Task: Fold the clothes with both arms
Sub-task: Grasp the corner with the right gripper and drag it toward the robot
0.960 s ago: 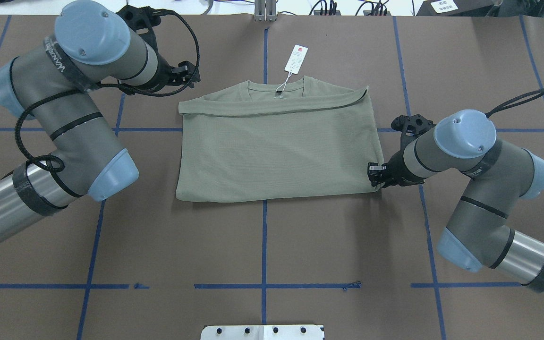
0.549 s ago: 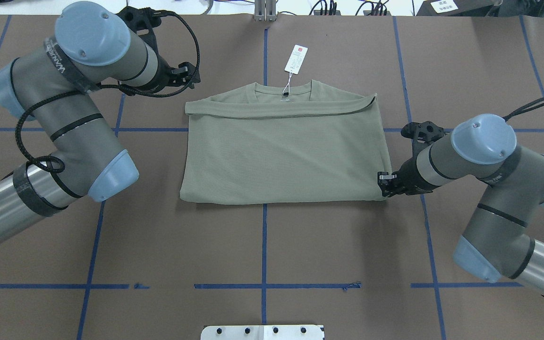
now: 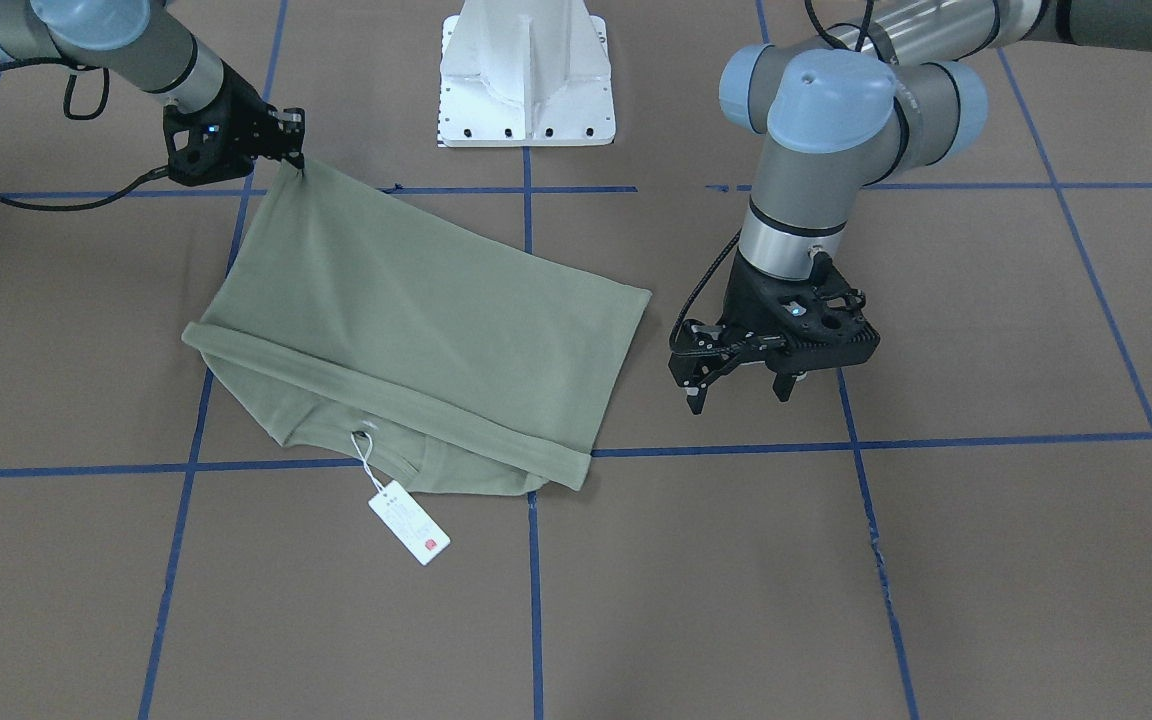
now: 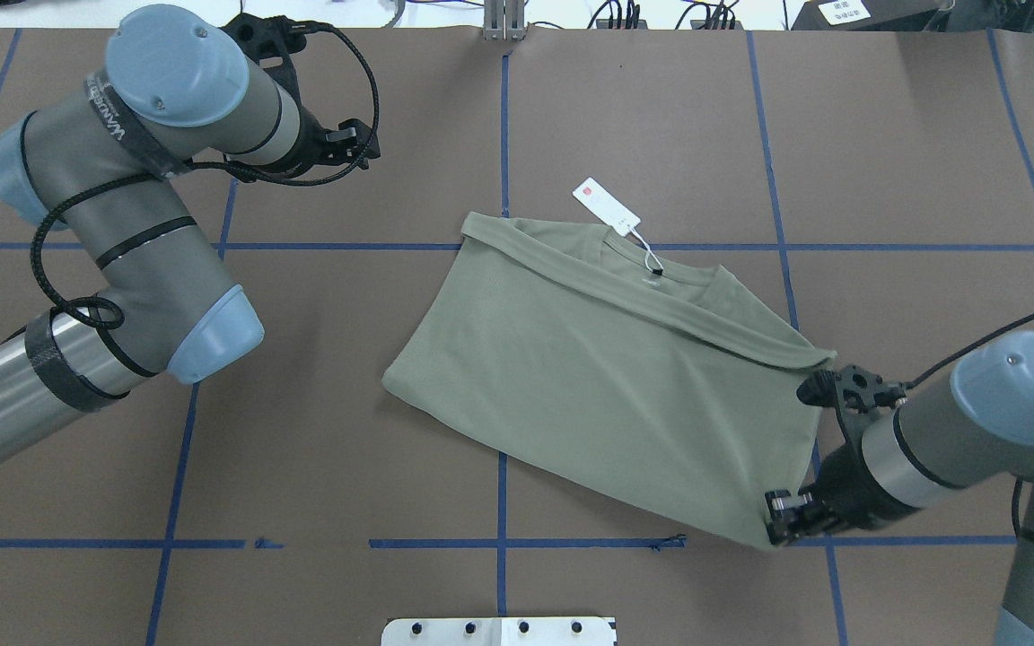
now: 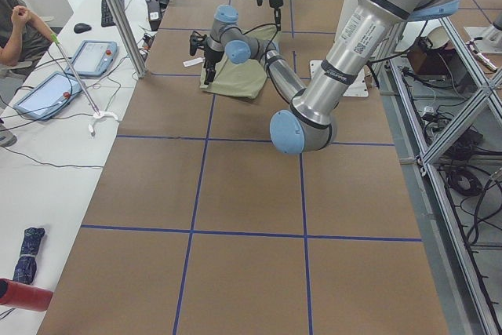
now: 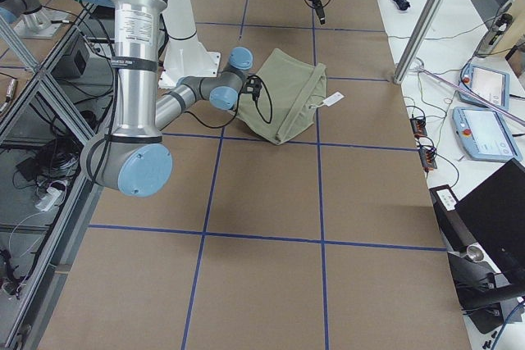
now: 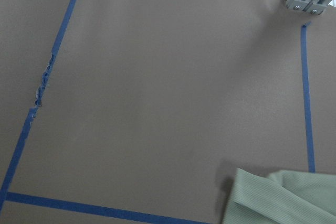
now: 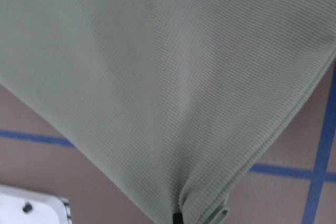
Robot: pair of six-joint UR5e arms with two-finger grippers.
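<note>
Brown table taped in blue squares, right gripper clamped on the green shirt's near right corner, shirt lying askew, long axis near-right to far-left, collar and paper tag pointing away, left gripper spread wide, well apart.

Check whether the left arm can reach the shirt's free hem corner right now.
Likely yes. The left gripper hangs open just beside the shirt, only bare table between them. The right gripper grips the opposite hem corner, well clear.
</note>
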